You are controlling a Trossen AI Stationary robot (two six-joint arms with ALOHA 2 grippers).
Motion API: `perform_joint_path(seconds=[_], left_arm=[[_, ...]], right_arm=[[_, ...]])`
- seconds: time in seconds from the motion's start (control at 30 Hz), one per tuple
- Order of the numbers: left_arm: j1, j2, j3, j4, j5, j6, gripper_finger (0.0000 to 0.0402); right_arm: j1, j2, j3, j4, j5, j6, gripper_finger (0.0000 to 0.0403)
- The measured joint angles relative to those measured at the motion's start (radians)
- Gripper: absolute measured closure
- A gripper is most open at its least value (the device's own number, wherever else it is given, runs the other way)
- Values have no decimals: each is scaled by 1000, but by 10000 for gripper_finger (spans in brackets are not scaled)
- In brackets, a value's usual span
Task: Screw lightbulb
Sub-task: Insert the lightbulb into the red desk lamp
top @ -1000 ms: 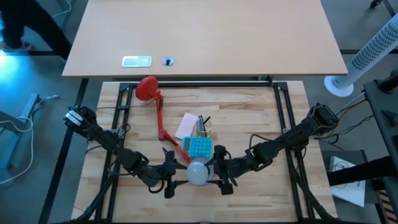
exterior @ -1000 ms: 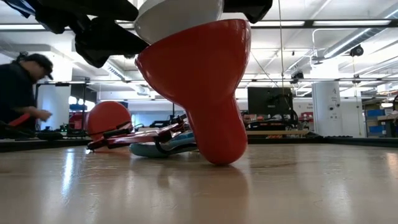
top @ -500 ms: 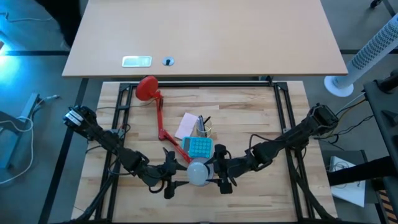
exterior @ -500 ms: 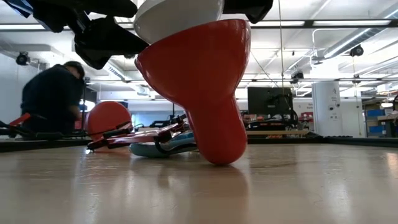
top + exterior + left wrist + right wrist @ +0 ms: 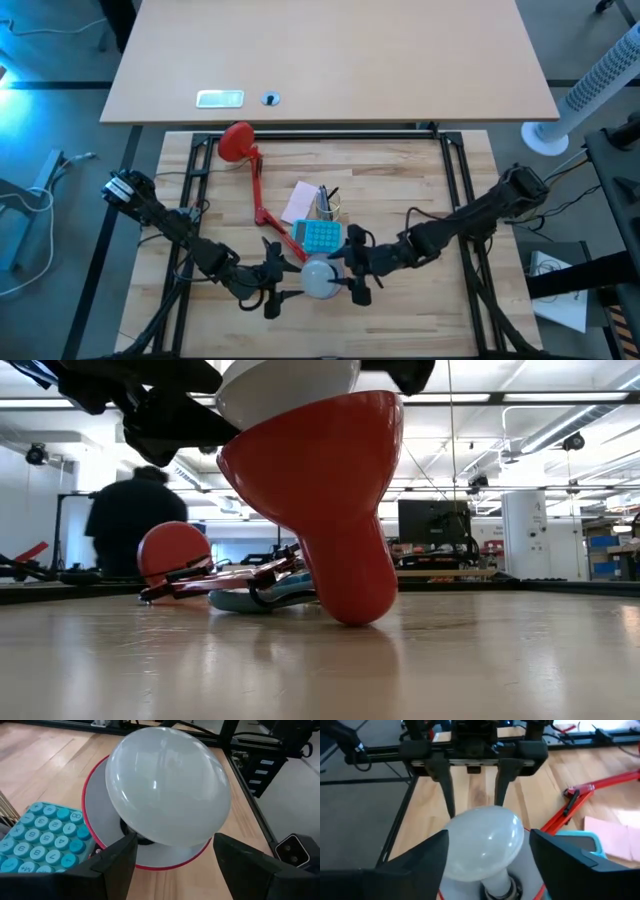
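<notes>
While the small white dome-headed lightbulb [image 5: 167,785] sits neck-down in the red-rimmed lamp shade [image 5: 97,830] at the table's near edge, the left gripper [image 5: 272,290] and right gripper [image 5: 350,272] flank it, fingers spread apart.

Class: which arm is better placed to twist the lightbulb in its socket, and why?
Probably the right. The right gripper has its open fingers level with the lightbulb head, one on each side. The left gripper sits lower, by the lamp shade.
</notes>
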Motion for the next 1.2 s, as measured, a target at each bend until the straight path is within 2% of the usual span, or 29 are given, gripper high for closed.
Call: perform_joint_path(seconds=[0.17,0.47,0.77,1.2], left_arm=[[0,0,0,-3,-4,10,149],[0,1,-1,-4,-14,14,167],[1,1,-1,-4,-14,1,184],[2,1,-1,-8,-14,-8,264]], right_arm=[[-8,-22,0,-23,5,-39,213],[-27,19,0,-32,8,-34,387],[-27,21,0,-47,31,-22,399],[-29,22,0,-50,31,-23,402]])
